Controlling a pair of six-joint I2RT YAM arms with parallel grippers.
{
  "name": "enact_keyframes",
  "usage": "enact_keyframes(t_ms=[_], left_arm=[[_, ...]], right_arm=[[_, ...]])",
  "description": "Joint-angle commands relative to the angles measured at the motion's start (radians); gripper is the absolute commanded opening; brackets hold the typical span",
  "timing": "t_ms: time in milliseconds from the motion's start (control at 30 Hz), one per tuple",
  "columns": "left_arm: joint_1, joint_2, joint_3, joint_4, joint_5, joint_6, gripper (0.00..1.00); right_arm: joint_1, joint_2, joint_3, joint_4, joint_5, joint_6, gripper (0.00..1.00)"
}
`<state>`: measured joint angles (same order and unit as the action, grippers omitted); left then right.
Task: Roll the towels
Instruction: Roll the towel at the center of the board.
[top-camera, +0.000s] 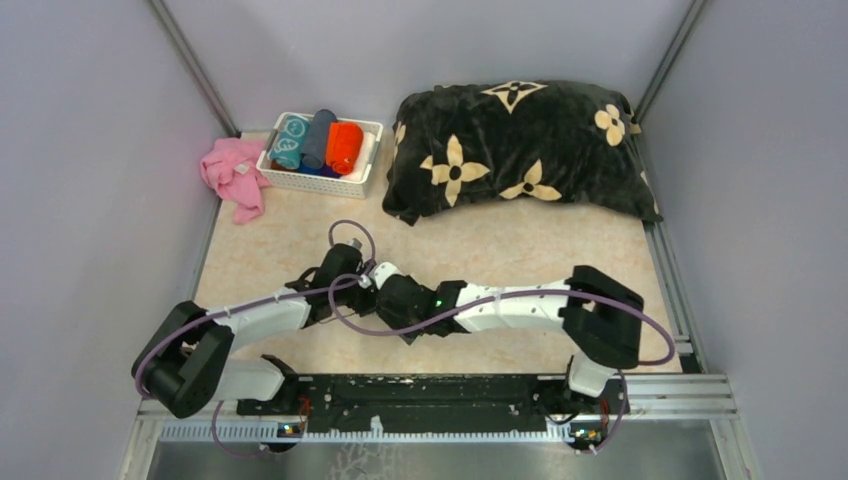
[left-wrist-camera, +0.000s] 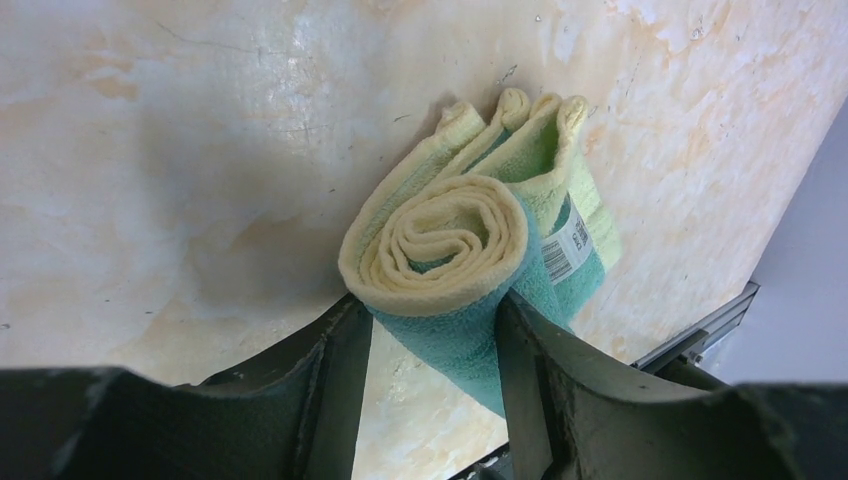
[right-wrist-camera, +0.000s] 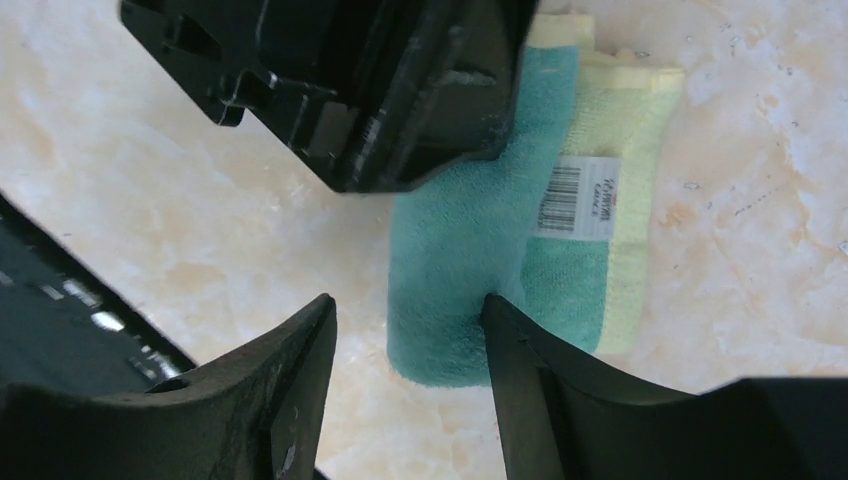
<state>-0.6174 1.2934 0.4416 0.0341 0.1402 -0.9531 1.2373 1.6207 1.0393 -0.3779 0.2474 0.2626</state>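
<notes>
A pale yellow and teal towel (left-wrist-camera: 450, 230) lies rolled up on the table, with a barcode label (right-wrist-camera: 577, 196) on its outer wrap. My left gripper (left-wrist-camera: 428, 298) is opening at one end of the roll, which still sits between its fingers. At the other end (right-wrist-camera: 450, 250), my right gripper (right-wrist-camera: 408, 300) stands open; its right finger touches the teal side and its left finger is apart from it. In the top view both grippers (top-camera: 368, 280) meet mid-table and hide this towel. Rolled teal circle-print (top-camera: 291, 140) and orange-red (top-camera: 344, 145) towels sit in the basket.
The white basket (top-camera: 355, 183) stands at the back left, also holding a grey-blue roll (top-camera: 320, 138). A crumpled pink cloth (top-camera: 232, 178) lies left of it. The big black flowered cushion (top-camera: 520, 145) fills the back right. Metal rails run along the table's right and near edges.
</notes>
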Motion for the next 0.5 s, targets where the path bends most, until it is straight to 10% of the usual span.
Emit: enact_keyframes(t_ms=[0,467], left_arm=[[-0.012,0.021,0.003,-0.064,-0.022,0.029,0.55],[-0.012,-0.018,0.007,-0.069,-0.039,0.016,0.62]], right_arm=[[0.045,0.101,0.065,-0.031,0.131,-0.036,0.56],[0.055,0.141,-0.072,-0.08,0.094,0.058,0.25]])
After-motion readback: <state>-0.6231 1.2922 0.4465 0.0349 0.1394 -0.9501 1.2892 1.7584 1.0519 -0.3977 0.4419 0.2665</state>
